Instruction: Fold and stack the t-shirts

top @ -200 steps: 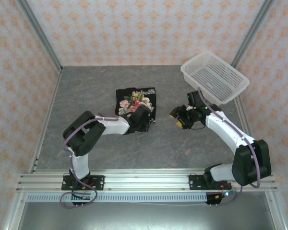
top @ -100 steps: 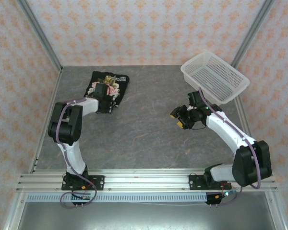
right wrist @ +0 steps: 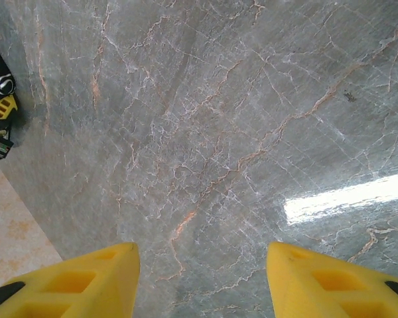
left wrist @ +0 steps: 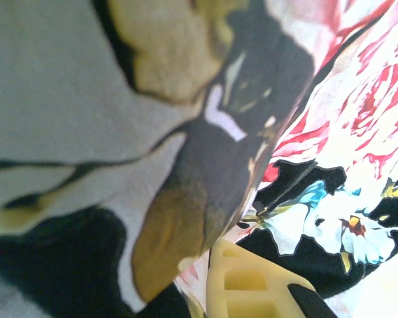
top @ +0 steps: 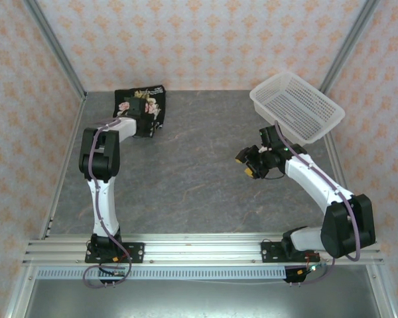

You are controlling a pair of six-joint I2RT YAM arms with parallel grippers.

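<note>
Left fingers (left wrist: 252, 285) are clamping the t-shirt (top: 156, 99) at the bench's (top: 199, 179) far-left corner, while right fingers (right wrist: 86, 278) are hanging open over bare bench, holding nothing. The cloth looks soft, light and limp, so it is probably best gripped at a hem or corner.

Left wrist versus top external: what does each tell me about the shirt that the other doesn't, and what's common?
Left wrist: the t-shirt close up, its pink, white and green floral print, a fold bunched against the lens, one yellow finger at the bottom edge. Top external: the placing, with the shirt at the far left corner of the table, the white basket far right, the right gripper open above bare table. Shared: the t-shirt held in the shut left gripper.
</note>
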